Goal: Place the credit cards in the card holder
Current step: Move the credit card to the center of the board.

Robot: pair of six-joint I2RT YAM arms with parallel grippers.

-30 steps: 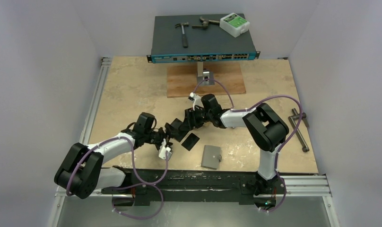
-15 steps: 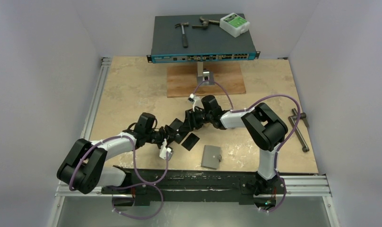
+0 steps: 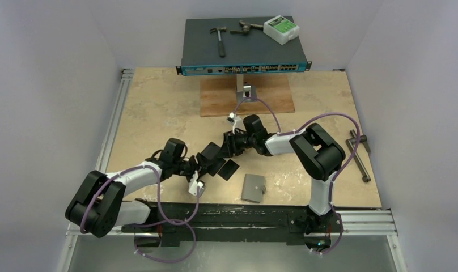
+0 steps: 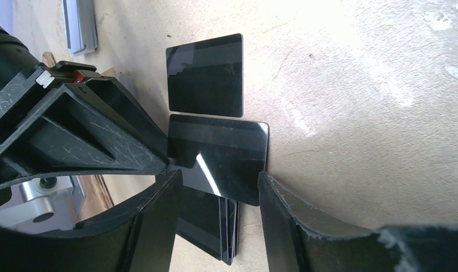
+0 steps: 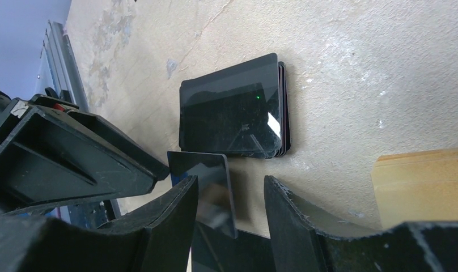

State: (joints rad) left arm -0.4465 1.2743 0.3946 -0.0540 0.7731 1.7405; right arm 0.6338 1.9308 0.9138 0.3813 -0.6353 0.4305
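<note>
**Stn. status – card loading**

**L gripper** (image 4: 220, 177): low over the table (image 3: 158, 107), left of centre, pointing right. Jaws approx. half open. A dark glossy card, the striped card (image 4: 221, 161), w/ a darker stripe along one long edge, spans the gap from finger to finger. Clamp contact on its edges can't be confirmed from the wrist view.

**R gripper** (image 5: 231, 182): comes in from the opposite side, tip-to-tip w/ the L gripper. Jaws approx. half open. The same striped card sits in the gap. One edge runs behind the finger on the left of the wrist view. Bare table shows between the other edge and the opposite finger, so no two-sided grip.

**Cards:**
- Card stack (image 5: 232, 110): dark, several cards, edges slightly fanned, flat on the table. Lies under and behind the L gripper's fingers.
- Loose card (image 3: 229, 169): dark, single, flat on the table just beyond the striped card, on the R-arm side.

**Card holder** (image 3: 253, 188): grey, flat on the table, near edge, right of the loose card and apart from it. Neither gripper touches it. Open/closed state can't be read at this res.

**Misc.:** network switch (image 3: 244, 48) at the far edge w/ a hammer (image 3: 220, 39) on top; wooden board (image 3: 246, 96) in front of it.
</note>
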